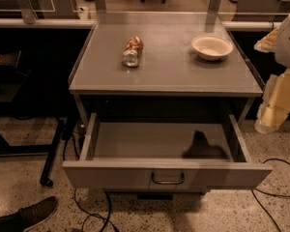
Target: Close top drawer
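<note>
The top drawer [111, 175] is a wide grey metal drawer, pulled far out of the table toward me. Its flat front panel has a small dark wire handle [167, 179] at the centre. The inside holds nothing but a dark shadow at the right. No other drawers show. My gripper [274, 105], pale yellow and white, hangs at the right edge of the view. It is to the right of the drawer's right side wall and apart from it, beside and above the tabletop's right edge.
On the grey tabletop [169, 76] lie an orange-brown and silver can and a white bowl [212, 47]. A person's shoe [24, 216] is at the lower left. Cables [275, 192] run on the floor. A black table leg [52, 153] stands left.
</note>
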### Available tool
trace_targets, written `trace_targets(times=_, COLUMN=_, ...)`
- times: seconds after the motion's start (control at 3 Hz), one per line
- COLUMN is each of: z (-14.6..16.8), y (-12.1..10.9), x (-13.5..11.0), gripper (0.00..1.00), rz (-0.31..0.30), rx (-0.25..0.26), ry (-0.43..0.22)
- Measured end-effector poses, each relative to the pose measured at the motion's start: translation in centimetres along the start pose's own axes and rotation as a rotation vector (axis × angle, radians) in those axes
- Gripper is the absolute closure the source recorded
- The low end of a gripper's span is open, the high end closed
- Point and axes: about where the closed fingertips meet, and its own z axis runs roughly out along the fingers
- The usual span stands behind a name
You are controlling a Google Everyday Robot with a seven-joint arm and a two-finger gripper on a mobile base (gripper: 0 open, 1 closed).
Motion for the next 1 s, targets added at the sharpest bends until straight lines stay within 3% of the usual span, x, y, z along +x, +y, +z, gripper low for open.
trace_targets(times=0.33, z=0.00, y=0.00, x=0.00, gripper=0.00, rz=0.000, rx=0.000, ry=0.000)
trace_targets(times=0.67, z=0.00, y=0.00, x=0.00, gripper=0.15, rz=0.000, rx=0.000, ry=0.000)
trace_targets(times=1.0, z=0.00, y=0.00, x=0.00, gripper=0.37, rz=0.000, rx=0.000, ry=0.000)
